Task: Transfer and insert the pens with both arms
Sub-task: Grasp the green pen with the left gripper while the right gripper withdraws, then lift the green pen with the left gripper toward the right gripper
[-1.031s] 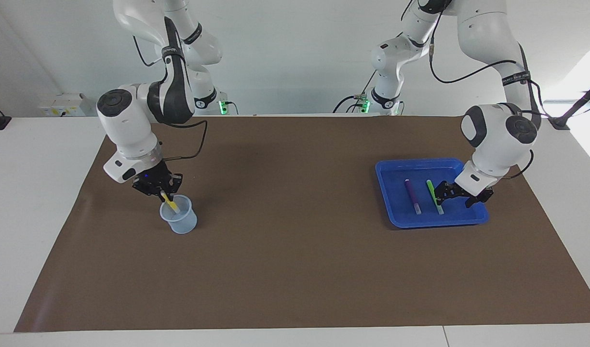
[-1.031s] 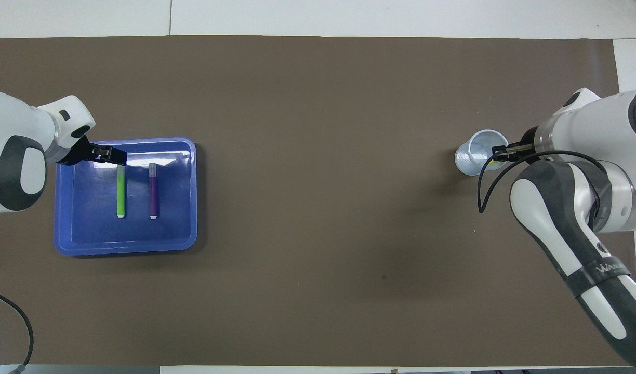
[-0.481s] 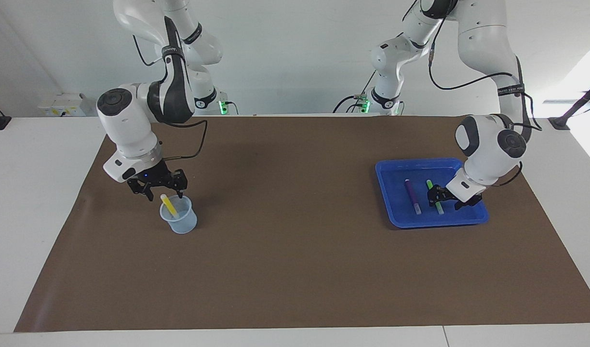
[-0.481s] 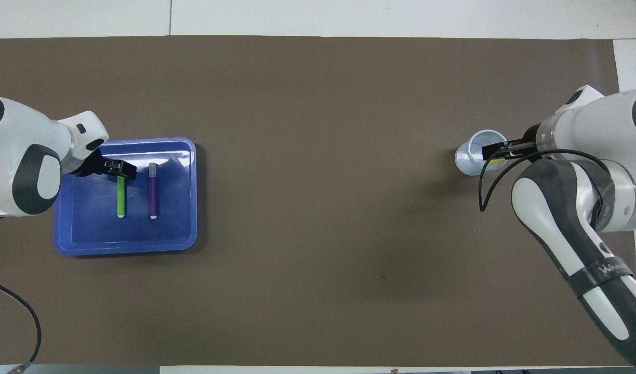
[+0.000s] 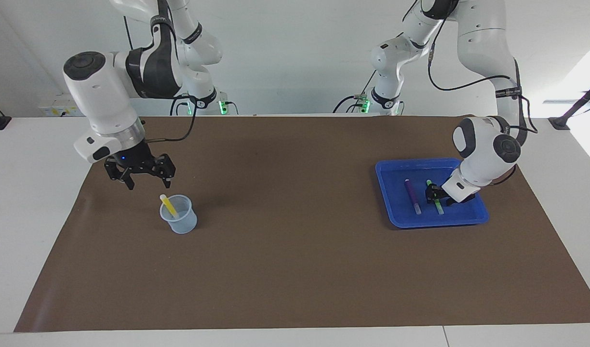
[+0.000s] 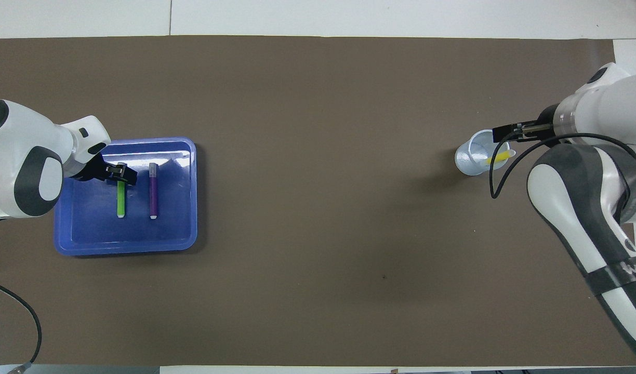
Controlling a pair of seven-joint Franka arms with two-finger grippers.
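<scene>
- Yellow pen leans in the clear cup at the right arm's end of the tabletop.
- Right claw hangs above the cup, fingers apart, empty.
- Green pen and purple pen lie side by side in the blue tray.
- Left claw is down at the green pen; whether it grips, I cannot tell.

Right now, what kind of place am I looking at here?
Probably a robotics lab bench: two big white arms work over a brown mat, with pens in a blue tray and a plastic cup.
</scene>
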